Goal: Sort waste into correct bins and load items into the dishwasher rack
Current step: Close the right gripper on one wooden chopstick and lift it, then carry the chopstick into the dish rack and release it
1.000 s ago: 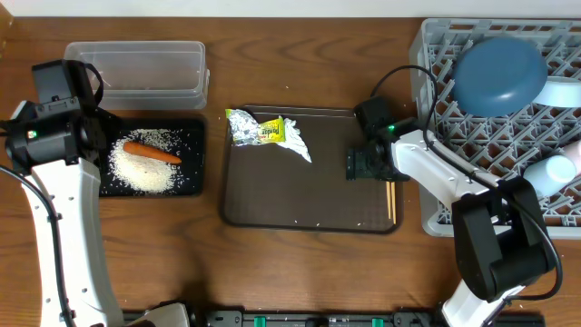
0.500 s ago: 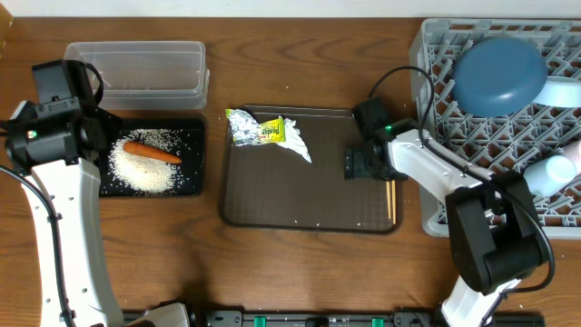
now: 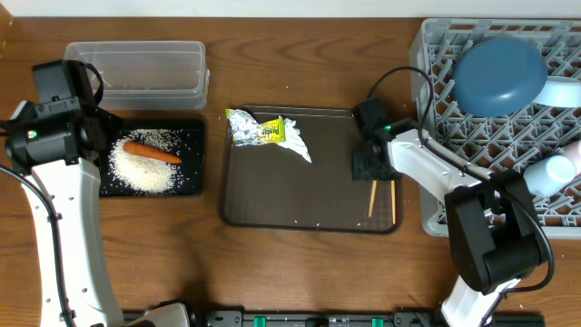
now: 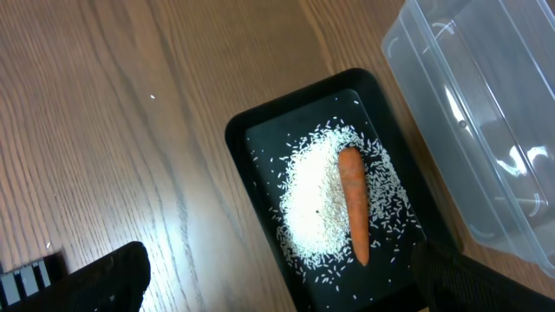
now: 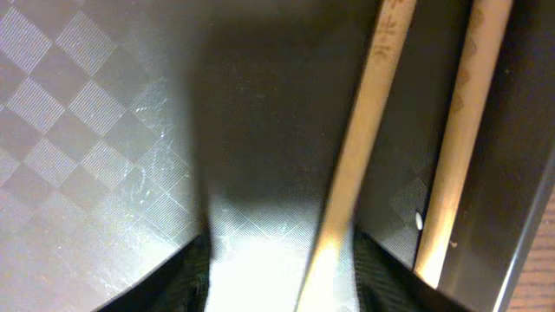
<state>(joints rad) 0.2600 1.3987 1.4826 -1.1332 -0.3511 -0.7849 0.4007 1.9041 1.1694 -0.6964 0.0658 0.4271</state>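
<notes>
Centring is needed before the right claw (image 5: 284, 270), half-narrowed astride one of the chopsticks (image 3: 371, 200) with its grip untellable, is shut; both lie by the brown tray's (image 3: 281, 191) right edge; the left claw (image 4: 282, 282) is held wide.

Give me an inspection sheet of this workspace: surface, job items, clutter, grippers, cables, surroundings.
surface: wooden table, dark brown serving tray on it.
job's things: white rice heap and orange carrot in black tray; clear plastic tub beside it; silver wrapper and wooden chopsticks on serving tray; dark blue dish and light blue cup in grey rack.
clutter: nothing seen.
grippers: left gripper open, near black tray; right gripper open, astride one chopstick.
cables: black cable looping over right arm.
surroundings: nothing seen.
</notes>
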